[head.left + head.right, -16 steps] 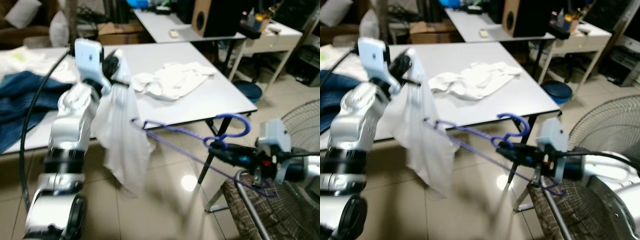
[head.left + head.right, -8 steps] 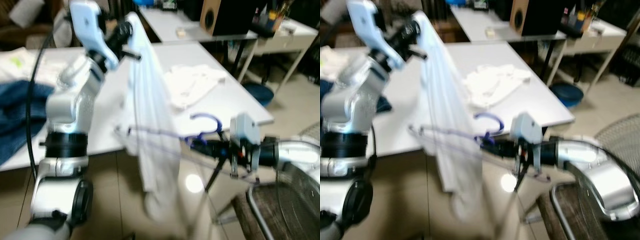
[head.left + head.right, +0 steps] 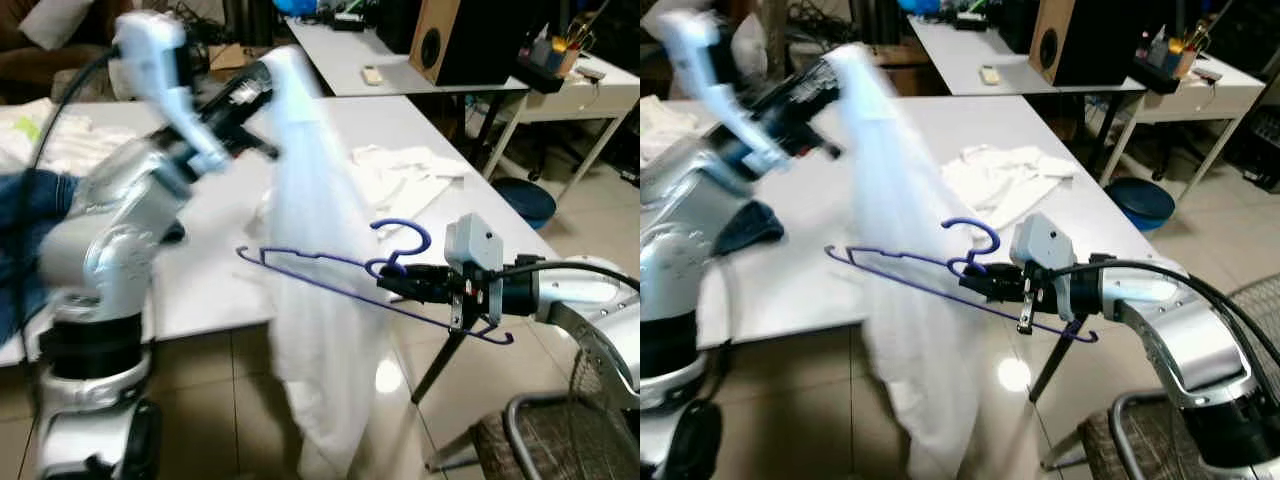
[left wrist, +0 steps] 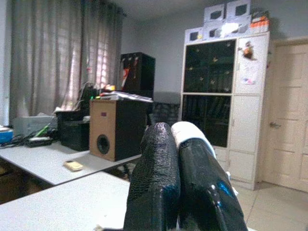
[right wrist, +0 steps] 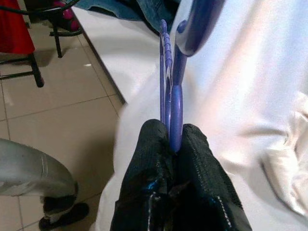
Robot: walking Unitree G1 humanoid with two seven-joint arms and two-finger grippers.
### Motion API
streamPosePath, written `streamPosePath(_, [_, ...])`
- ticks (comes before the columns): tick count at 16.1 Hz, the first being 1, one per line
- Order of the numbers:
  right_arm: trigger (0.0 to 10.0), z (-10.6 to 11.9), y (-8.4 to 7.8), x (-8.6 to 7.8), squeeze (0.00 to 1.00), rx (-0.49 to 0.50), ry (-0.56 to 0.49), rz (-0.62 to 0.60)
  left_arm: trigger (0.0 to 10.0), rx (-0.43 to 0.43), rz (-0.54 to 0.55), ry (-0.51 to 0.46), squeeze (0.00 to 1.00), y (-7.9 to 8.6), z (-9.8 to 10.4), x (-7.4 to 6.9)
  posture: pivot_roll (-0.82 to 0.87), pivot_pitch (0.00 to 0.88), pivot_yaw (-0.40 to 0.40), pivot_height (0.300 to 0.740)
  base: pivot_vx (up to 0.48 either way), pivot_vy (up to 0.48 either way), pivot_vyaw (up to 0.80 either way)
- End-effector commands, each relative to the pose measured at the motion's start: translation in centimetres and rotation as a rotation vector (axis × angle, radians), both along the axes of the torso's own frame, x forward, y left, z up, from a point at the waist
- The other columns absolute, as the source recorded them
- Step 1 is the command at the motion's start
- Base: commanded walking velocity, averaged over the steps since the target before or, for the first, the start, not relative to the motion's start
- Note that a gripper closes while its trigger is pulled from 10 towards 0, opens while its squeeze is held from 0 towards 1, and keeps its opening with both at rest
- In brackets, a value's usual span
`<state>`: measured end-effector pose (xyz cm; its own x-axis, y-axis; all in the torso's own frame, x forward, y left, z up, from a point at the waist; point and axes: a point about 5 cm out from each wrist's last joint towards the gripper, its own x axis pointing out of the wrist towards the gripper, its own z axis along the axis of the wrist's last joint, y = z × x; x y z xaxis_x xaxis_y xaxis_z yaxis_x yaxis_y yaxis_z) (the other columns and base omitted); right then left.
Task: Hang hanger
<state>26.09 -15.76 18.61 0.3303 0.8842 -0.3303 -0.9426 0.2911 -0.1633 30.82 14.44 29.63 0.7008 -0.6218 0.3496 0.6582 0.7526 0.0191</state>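
Right gripper (image 3: 385, 283) at 3 o'clock, black fingers (image 5: 159, 144) clamped on neck of thin purple wire hanger (image 3: 330, 275). Hook curls up at 12 o'clock above grip; long axis near level, running from 3 toward 9 o'clock, far tip jutting past left edge of hanging cloth, near shoulder sloping down past wrist. Left gripper (image 3: 262, 80) at 11 o'clock, raised, fingers (image 4: 159, 159) pressed together on top edge of sheer white garment (image 3: 320, 330) draping down toward tiled floor (image 3: 200, 400). Beyond, white table (image 3: 210, 270) with crumpled white cloth (image 3: 410, 175) at 1 o'clock.
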Motion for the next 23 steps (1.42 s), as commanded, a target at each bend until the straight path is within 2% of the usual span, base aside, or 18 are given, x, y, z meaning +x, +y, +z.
streamPosePath(1, [10.0,0.2,-0.2,0.2,0.0,-0.015,-0.018,-0.005,10.0,0.002,-0.044,-0.03,0.0,-0.9,0.7,-0.7,-0.1,0.0,-0.038,0.74,0.356,0.0,0.0])
streamPosePath(5, [10.0,-0.1,0.7,0.8,0.0,0.031,-0.053,-0.035,10.0,0.016,-0.028,0.012,0.0,-0.2,-0.1,-1.5,-0.1,0.0,-0.042,0.74,0.346,0.0,0.0])
streamPosePath(9, [10.0,-0.3,1.1,1.1,0.0,0.028,-0.071,-0.022,10.0,-0.02,-0.066,-0.025,0.0,-0.6,0.9,-2.3,-0.1,0.0,-0.042,0.74,0.078,0.0,0.0])
streamPosePath(11, [10.0,0.0,1.0,3.0,0.0,0.005,-0.138,-0.09,10.0,-0.073,-0.104,-0.062,0.0,-0.6,2.1,-2.6,-0.1,0.0,-0.039,0.74,0.0,0.0,0.0])
streamPosePath(12, [10.0,0.6,0.9,4.8,0.0,-0.026,-0.175,-0.131,10.0,-0.114,-0.142,-0.085,0.0,-0.7,2.8,-2.8,-0.1,0.0,-0.034,0.74,0.0,0.0,0.0])
streamPosePath(13, [10.0,2.2,0.9,6.8,0.0,-0.058,-0.268,-0.162,10.0,-0.155,-0.165,-0.112,0.0,-0.7,3.7,-2.8,-0.1,0.0,-0.03,0.74,0.0,0.0,0.0])
streamPosePath(14, [10.0,5.9,0.8,9.4,0.0,-0.047,-0.445,-0.254,10.0,-0.224,-0.177,-0.153,0.0,-0.6,5.1,-2.8,-0.1,0.0,-0.033,0.74,0.0,0.0,0.0])
streamPosePath(15, [10.0,7.5,0.8,10.1,0.0,-0.008,-0.512,-0.304,10.0,-0.243,-0.181,-0.168,0.0,-0.5,5.6,-2.9,-0.1,0.0,-0.033,0.74,0.0,0.0,0.0])
streamPosePath(16, [10.0,13.5,0.2,11.4,0.0,0.219,-0.713,-0.496,10.0,-0.292,-0.185,-0.205,0.0,-0.3,6.7,-3.0,-0.1,0.0,-0.042,0.74,0.0,0.0,0.0])
streamPosePath(17, [10.0,16.6,-0.4,11.3,0.0,0.352,-0.777,-0.53,10.0,-0.335,-0.178,-0.228,0.0,0.0,7.4,-3.1,-0.09,0.0,-0.05,0.74,0.0,0.0,0.0])
streamPosePath(18, [10.0,19.0,-0.8,11.1,0.0,0.448,-0.839,-0.508,10.0,-0.399,-0.16,-0.247,0.0,0.4,8.0,-3.2,-0.09,0.0,-0.055,0.74,0.0,0.0,0.0])
streamPosePath(20, [10.0,16.7,0.1,11.3,0.0,0.387,-0.832,-0.419,10.0,-0.431,-0.135,-0.249,0.0,1.1,8.2,-3.2,-0.09,0.0,-0.059,0.74,0.0,0.0,0.0])
streamPosePath(22, [10.0,12.4,1.2,11.5,0.0,0.308,-0.759,-0.367,10.0,-0.418,-0.141,-0.227,0.0,1.2,7.6,-3.2,-0.09,0.0,-0.059,0.74,0.0,0.0,0.0])
streamPosePath(23, [10.0,9.9,1.6,11.6,0.0,0.268,-0.698,-0.359,10.0,-0.384,-0.128,-0.201,0.0,1.0,6.9,-2.9,-0.09,0.0,-0.049,0.74,0.0,0.0,0.0])
